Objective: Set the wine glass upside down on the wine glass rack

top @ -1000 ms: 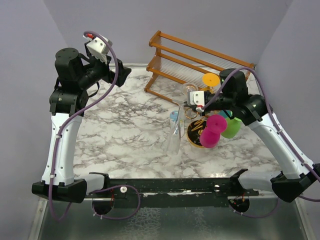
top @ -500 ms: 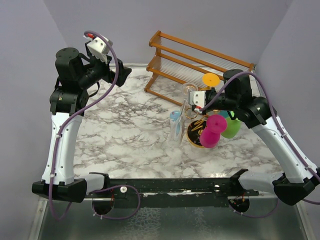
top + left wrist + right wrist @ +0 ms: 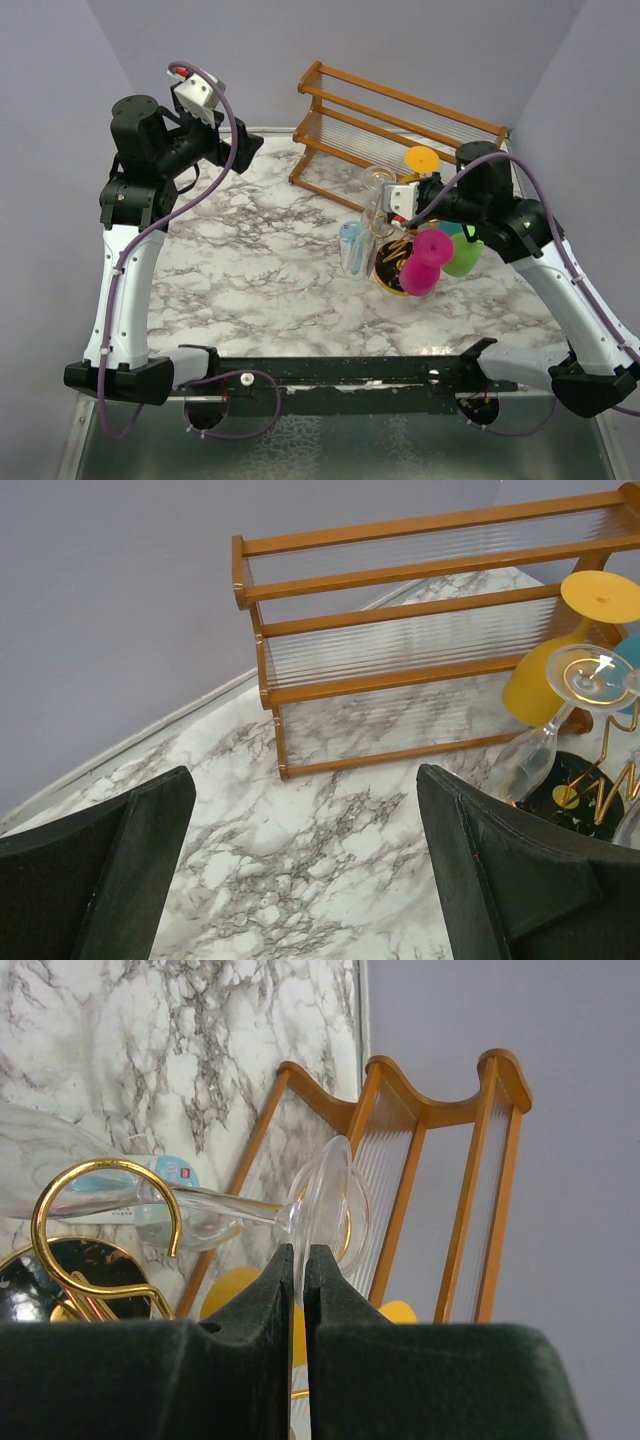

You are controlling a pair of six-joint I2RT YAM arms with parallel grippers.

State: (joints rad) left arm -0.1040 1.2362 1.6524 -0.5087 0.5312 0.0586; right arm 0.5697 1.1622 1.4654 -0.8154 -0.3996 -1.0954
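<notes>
Two arms at near edge of white marble tabletop [image 3: 250, 260], grey-veined; lavender walls [image 3: 400, 40] close round. Left gripper [image 3: 243, 150] raised far left, jaws spread wide, empty. Wooden slatted shelf [image 3: 400, 125] at back. Right gripper [image 3: 300, 1255] pinches foot of clear wine glass [image 3: 353, 250], tilted bowl-down, just left of gold wine glass rack [image 3: 392, 262].

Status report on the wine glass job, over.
Left gripper open, empty, raised. Right gripper shut on clear wine glass foot, bowl tipped down beside gold rack. Pink glass and green glass crowd the rack.
</notes>
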